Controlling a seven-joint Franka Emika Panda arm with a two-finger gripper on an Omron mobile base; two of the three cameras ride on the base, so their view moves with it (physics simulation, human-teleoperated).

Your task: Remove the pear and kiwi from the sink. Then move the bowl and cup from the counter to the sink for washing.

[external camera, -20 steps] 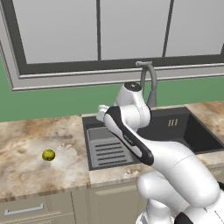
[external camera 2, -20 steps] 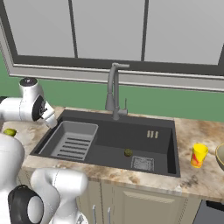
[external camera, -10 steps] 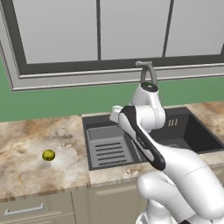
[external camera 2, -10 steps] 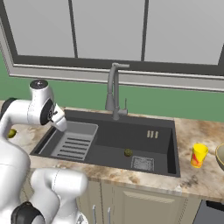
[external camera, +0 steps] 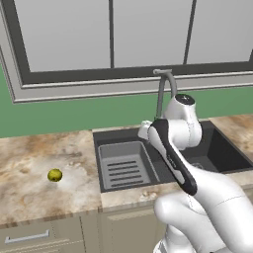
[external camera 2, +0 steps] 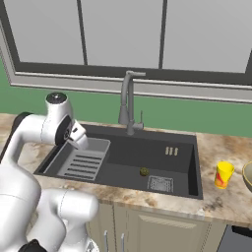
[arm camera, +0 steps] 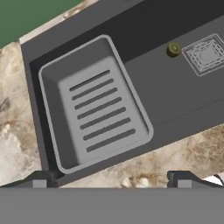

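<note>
The pear point(external camera: 55, 175) lies on the counter point(external camera: 29, 188) left of the sink point(external camera 2: 182, 170), the kiwi point(external camera 2: 143, 172) inside it beside the drain point(external camera 2: 160, 183).

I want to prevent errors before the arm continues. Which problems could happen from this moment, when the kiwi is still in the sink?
1. The kiwi is small, round and lies on the sink floor beside the drain grate; the open gripper might nudge it so it rolls away.
2. The faucet rises close to the arm's path; a swing toward the kiwi may hit it.
3. The gripper hangs over the ribbed tray, whose raised rim could catch the fingers.
</note>
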